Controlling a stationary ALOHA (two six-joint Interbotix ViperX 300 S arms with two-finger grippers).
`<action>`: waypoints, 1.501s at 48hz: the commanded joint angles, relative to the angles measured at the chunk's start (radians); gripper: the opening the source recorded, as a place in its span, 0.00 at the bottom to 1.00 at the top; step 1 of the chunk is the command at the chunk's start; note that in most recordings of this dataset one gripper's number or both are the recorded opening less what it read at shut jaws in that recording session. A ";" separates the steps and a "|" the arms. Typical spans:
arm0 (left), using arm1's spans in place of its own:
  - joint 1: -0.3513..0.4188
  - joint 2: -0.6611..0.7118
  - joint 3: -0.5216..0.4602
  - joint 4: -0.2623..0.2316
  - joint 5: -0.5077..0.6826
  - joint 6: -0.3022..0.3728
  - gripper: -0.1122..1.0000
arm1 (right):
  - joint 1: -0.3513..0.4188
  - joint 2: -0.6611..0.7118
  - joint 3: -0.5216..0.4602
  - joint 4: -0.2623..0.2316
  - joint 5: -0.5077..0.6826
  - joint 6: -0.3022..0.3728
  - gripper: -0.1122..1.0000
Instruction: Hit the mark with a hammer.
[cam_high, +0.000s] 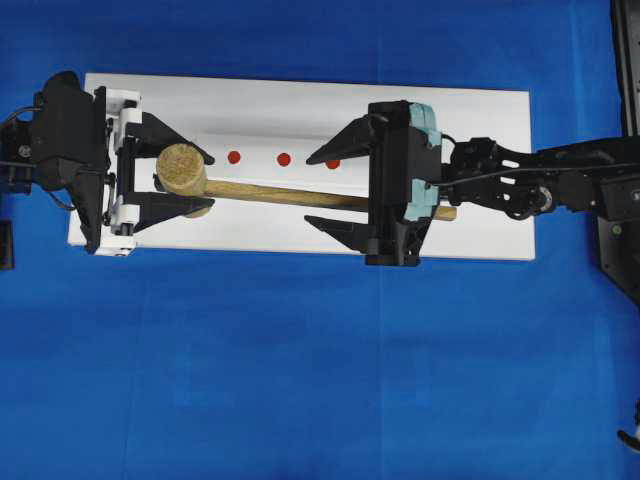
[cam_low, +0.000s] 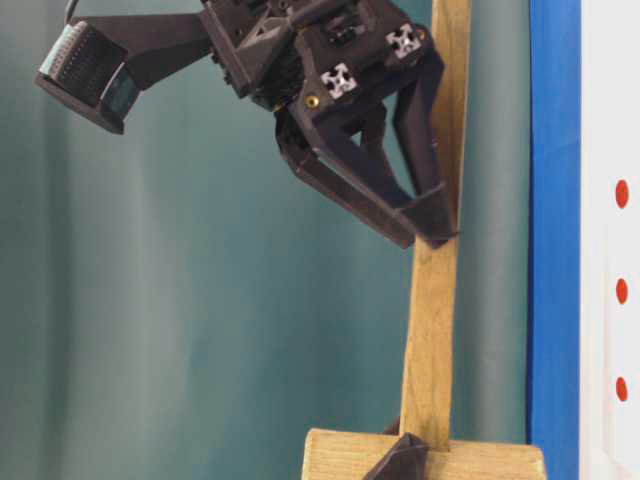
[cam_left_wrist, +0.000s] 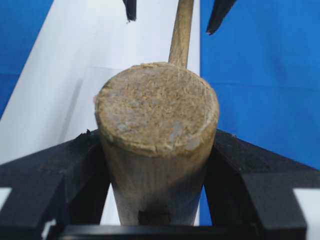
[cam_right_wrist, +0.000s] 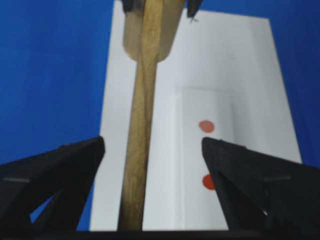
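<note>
Blue worktop (cam_high: 300, 380) is carrying a white board (cam_high: 480, 120) lying lengthwise between the two arms. A paler strip on the board is showing three red dots (cam_high: 284, 159) in a row; the rightmost is partly hidden under the right end effector in the overhead view.

The hammer (cam_high: 183, 170) is sitting over the board, head toward the left arm, handle (cam_high: 290, 196) running across to the right and passing under the right end effector, butt end poking out beyond it. The head is sitting just beside the leftmost dot in the overhead view; it is held up clear of the board.

Left end effector (cam_high: 172, 180) is gripping the hammer head, fingers (cam_left_wrist: 60, 170) pressing on both sides of the cylinder at roughly half opening. Left wrist view is showing the worn end face of the head large in the middle of the frame.

Right end effector (cam_high: 335, 188) is standing wide open, straddling the handle. Right wrist view is showing the handle running between the fingers (cam_right_wrist: 65, 165), closer to the left one, clear gap to the right one. It is gripping nothing.
</note>
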 joint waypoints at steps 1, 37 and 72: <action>-0.002 -0.011 -0.018 -0.003 -0.003 -0.023 0.52 | 0.003 -0.021 -0.026 -0.005 -0.012 -0.002 0.92; -0.018 -0.035 -0.028 -0.005 0.152 -1.108 0.52 | 0.018 -0.021 -0.031 -0.146 -0.020 -0.006 0.89; -0.084 -0.080 -0.038 -0.003 0.081 -1.181 0.52 | 0.017 0.066 -0.052 -0.183 -0.008 -0.012 0.66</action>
